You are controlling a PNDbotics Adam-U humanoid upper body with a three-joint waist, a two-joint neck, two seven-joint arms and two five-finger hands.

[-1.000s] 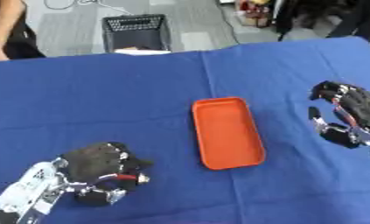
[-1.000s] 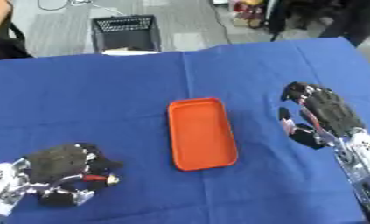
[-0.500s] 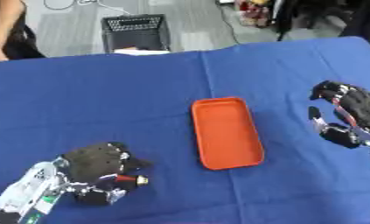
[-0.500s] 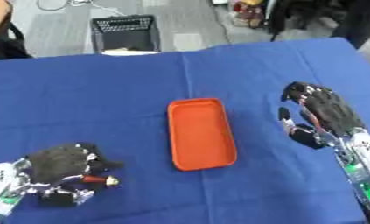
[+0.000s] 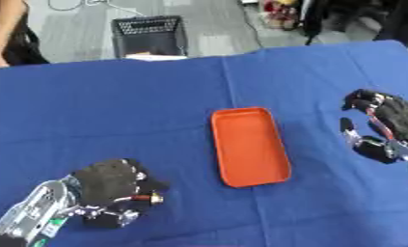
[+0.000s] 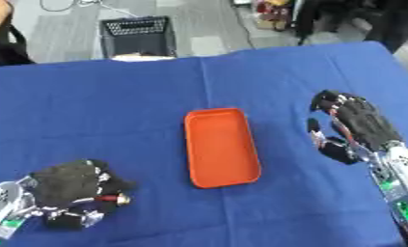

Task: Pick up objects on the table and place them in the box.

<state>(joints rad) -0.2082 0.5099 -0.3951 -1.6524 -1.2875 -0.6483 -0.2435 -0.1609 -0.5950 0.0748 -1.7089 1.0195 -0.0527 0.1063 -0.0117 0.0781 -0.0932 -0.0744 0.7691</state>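
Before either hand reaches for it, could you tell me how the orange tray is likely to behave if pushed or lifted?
The orange tray lies flat on the blue cloth, so it probably slides rather than rolls or tips. Its even, unsagging rim suggests a stiff shell. It appears shallow and empty, so likely light.

Blue cloth (image 5: 139, 111) is covering the table, matt, lying with faint creases. Orange tray (image 5: 249, 144) at centre is showing as smooth plastic with a dull sheen. Left hand (image 5: 105, 185) is presenting matt black covering over silver metal parts; right hand (image 6: 359, 125) likewise. Far crate (image 5: 148, 34) is appearing as dark mesh
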